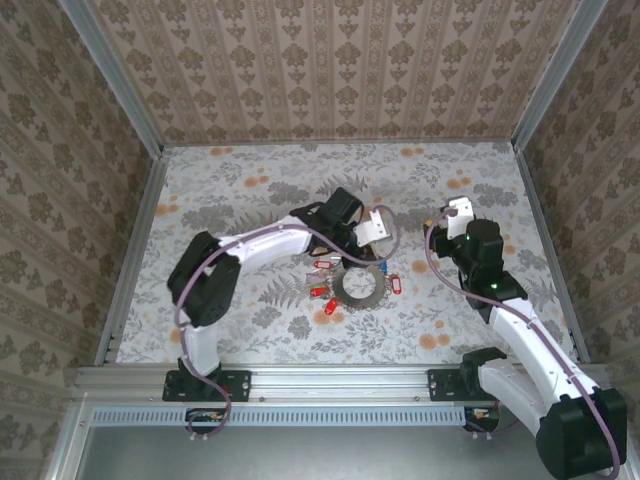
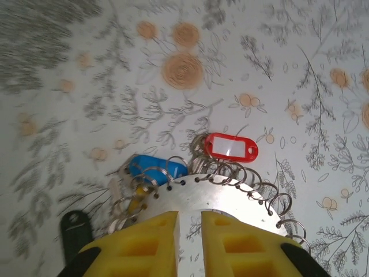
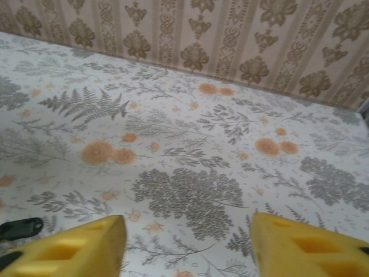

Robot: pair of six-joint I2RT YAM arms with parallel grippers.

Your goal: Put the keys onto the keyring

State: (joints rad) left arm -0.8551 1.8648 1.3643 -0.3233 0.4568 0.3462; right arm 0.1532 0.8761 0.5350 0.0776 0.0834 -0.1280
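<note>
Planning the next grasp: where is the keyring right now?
In the top view the keyring lies on the table, just nearer than the left gripper and left of the right gripper; the left wrist view shows it right at the jaws.

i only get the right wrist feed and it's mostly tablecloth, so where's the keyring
Observer: The keyring lies flat near the middle of the table, off to your left.
Operator: is the left arm near it
Observer: Yes, the left gripper hangs right over the keyring, fingers a narrow gap apart.
Operator: any tags showing
Observer: A red tag and a blue tag lie at the keyring's edge in the left wrist view.
</note>
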